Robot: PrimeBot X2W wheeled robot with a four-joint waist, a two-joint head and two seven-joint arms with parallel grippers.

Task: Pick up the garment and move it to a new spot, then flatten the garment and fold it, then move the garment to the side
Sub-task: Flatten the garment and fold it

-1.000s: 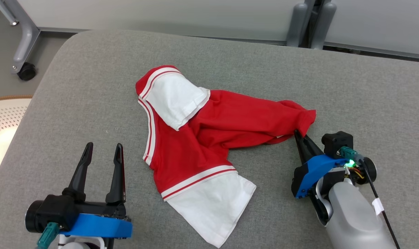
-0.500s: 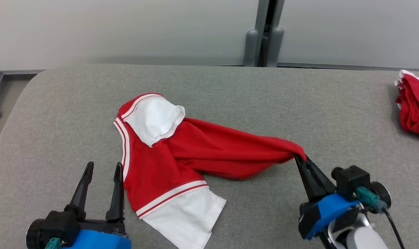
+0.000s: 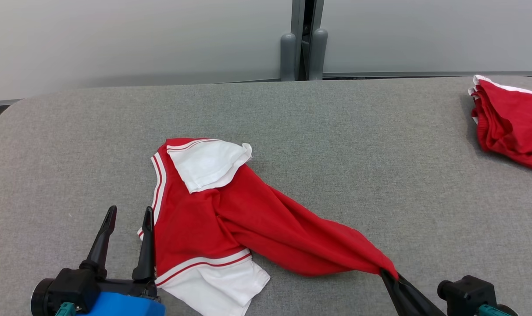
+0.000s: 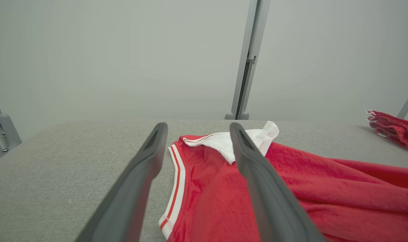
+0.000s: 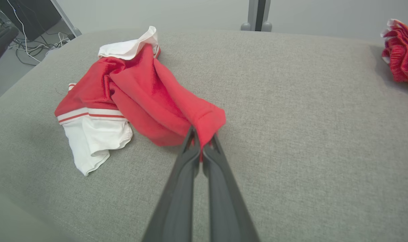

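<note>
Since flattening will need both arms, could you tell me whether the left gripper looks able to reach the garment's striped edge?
Probably yes: the left gripper stands open right beside the striped edge of the garment, with nothing between them.
</note>
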